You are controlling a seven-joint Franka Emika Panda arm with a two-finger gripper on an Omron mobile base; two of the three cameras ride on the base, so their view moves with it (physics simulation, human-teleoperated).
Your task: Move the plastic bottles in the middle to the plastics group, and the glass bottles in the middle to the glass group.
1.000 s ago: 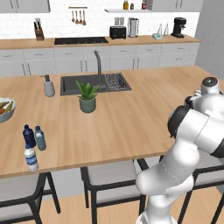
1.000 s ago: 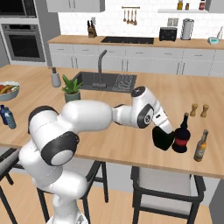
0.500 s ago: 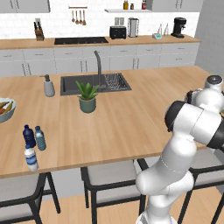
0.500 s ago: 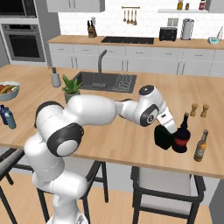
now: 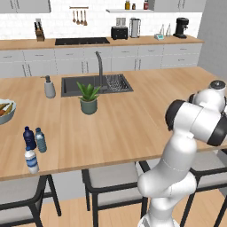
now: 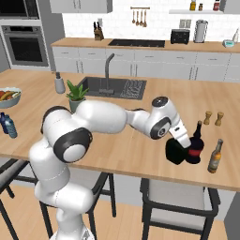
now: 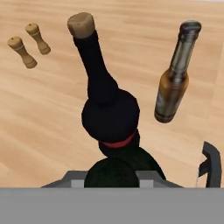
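Left base view: three small bottles stand clustered on the counter [image 5: 133, 128], far from the gripper at the opposite end. They are the dark navy bottle [image 5: 29, 138], the pale blue-grey bottle [image 5: 41, 140] and the clear-white bottle [image 5: 31, 160]; both plastic bottles appear already grouped.

Right base view: the gripper [image 6: 177, 146] hangs low over the squat black bottle [image 6: 175, 152], which it holds tilted, touching the red-labelled bottle [image 6: 194, 146]. Over the last second the arm has held the squat bottle against it, so the glass placement looks nearly complete. An amber bottle [image 6: 215, 157] stands just beyond.

Hand view: the squat bottle's rounded top sits directly below the gripper, the red-labelled bottle just ahead. Two wooden shakers [image 7: 26, 45] lie farther off. Two fingertips show [image 7: 211, 162], one on each side of the bottle; the gripper is pinching it.
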